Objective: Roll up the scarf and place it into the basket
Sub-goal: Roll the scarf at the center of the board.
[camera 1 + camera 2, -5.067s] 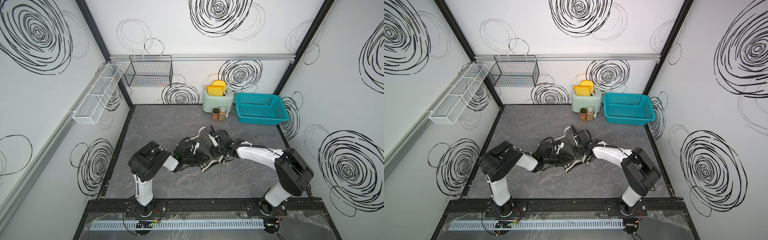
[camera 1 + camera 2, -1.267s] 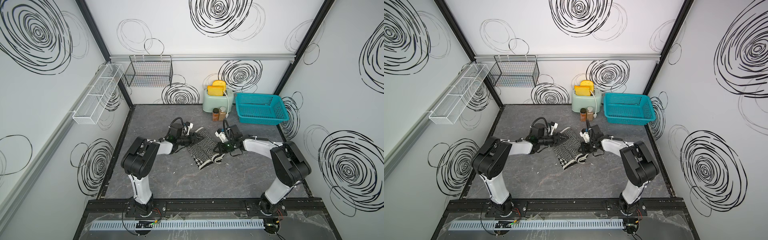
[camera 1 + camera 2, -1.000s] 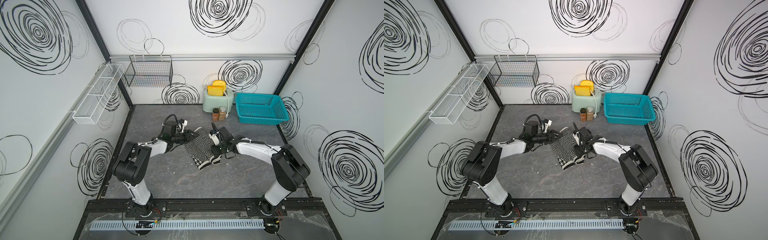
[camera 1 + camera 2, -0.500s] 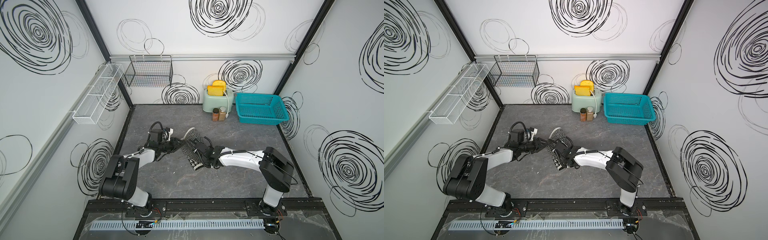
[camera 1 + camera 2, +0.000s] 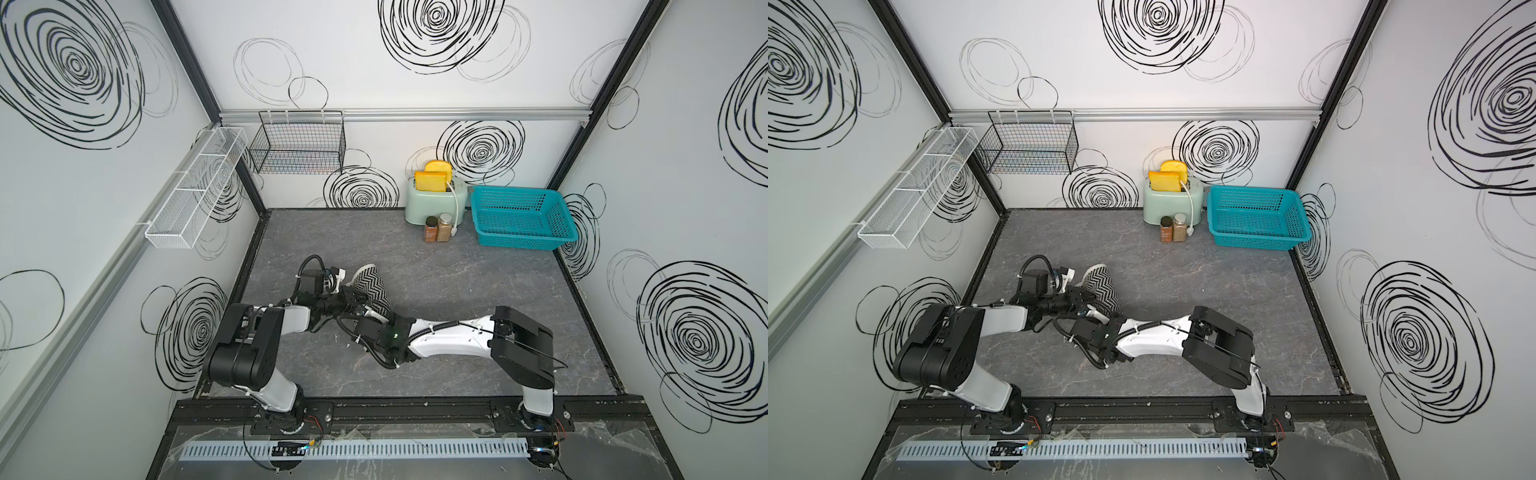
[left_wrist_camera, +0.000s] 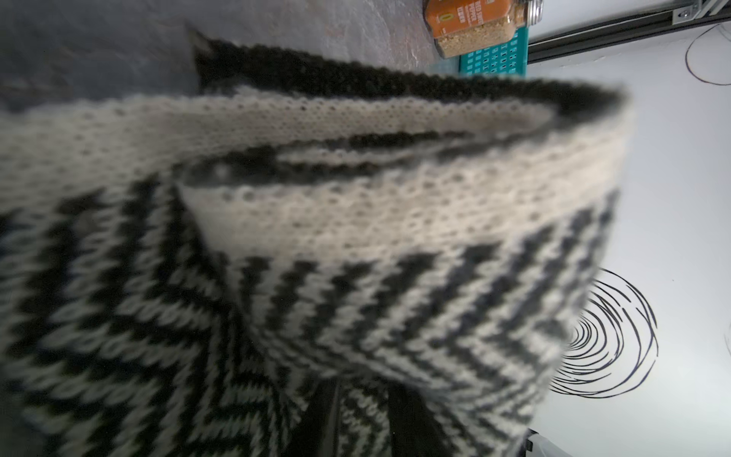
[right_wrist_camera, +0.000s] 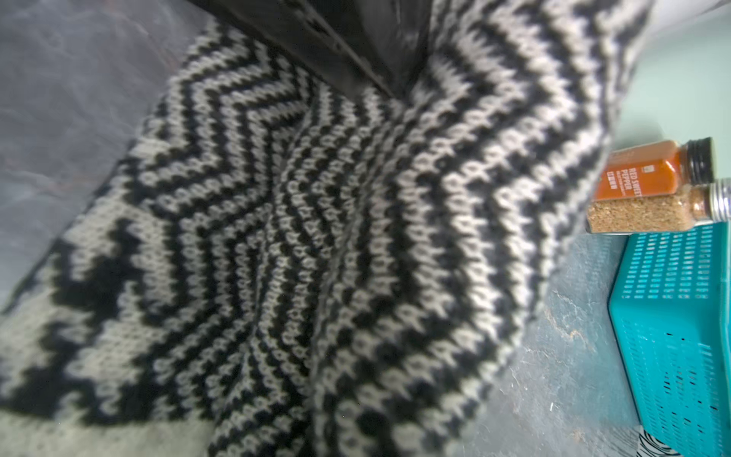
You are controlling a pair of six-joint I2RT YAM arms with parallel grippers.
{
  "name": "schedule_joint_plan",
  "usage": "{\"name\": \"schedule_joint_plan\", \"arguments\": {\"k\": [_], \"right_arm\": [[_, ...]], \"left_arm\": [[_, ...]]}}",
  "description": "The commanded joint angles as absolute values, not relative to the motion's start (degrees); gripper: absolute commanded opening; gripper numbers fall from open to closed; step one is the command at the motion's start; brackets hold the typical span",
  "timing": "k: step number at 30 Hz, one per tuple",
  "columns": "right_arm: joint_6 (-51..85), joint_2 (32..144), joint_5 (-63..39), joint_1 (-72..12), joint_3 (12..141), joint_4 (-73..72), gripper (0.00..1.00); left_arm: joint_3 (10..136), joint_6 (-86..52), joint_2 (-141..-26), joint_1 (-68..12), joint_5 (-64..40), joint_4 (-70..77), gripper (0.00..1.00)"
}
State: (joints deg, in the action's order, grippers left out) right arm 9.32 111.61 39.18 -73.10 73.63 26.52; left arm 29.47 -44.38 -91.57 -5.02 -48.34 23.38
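Knitted black-and-white cloth sits mid-counter in both top views. The scarf [image 5: 371, 286] is bunched into a loose, half-made roll, herringbone side out, and stands up off the counter [image 5: 478, 291] where my two arms meet. The left hand [image 5: 350, 297] and the right hand [image 5: 368, 311] are both at the bundle, close together. The basket [image 5: 1254, 241] stands well apart in the far right corner, just beside the toaster [image 5: 1173, 203], with two spice jars [image 5: 1173, 228] in front of the toaster.

From the left wrist, the scarf [image 6: 356, 237] fills nearly everything. Its cream and black edging shows as a flattened coil, slack, with gaps between the layers. Two dark fingers [image 6: 407, 419] stand close together with a strip of herringbone between them, so I read this hand as narrow and pinching a fold.

From the right wrist, creases in the scarf [image 7: 316, 237] run toward a dark finger [image 7: 356, 47] pressed into the knit. This hand is closed on the cloth. The basket [image 7: 672, 336] wall shows beyond it.

My judgement is that the roll is too loose to carry. I would hold both pinches level, draw the cloth gently taut, and turn the two ends together so the edging stacks evenly. Soft knit springs open, so the free tail needs tucking under before any lift. The path to the basket should pass clear of the jars.
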Motion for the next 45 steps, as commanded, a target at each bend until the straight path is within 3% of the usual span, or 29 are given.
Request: {"name": "schedule_joint_plan", "arguments": {"k": [1,8,20,33,39,45], "right_arm": [[8.9,112.1,37.0,-72.7,74.3,30.0,0.00],[11.3,107.2,33.5,-66.9,71.7,30.2,0.00],[2.9,98.0,35.0,-61.9,62.8,24.6,0.00],[0.6,99.9,38.6,-68.1,61.6,21.5,0.00],[0.6,104.5,39.8,-72.3,61.4,21.5,0.00],[1.3,111.8,39.0,-74.2,61.0,21.4,0.00]], "left_arm": [[27.8,-44.4,-91.7,-3.1,-49.0,26.1,0.25],[26.2,-37.2,-85.7,-1.1,-47.5,16.5,0.25],[26.5,-50.6,-96.0,-10.9,-45.9,37.4,0.25],[27.6,-59.9,-103.5,-21.6,-39.1,46.9,0.20],[25.1,-60.2,-102.3,-20.8,-39.3,47.8,0.21],[23.2,-56.7,-95.3,-17.4,-41.3,39.8,0.28]]}}
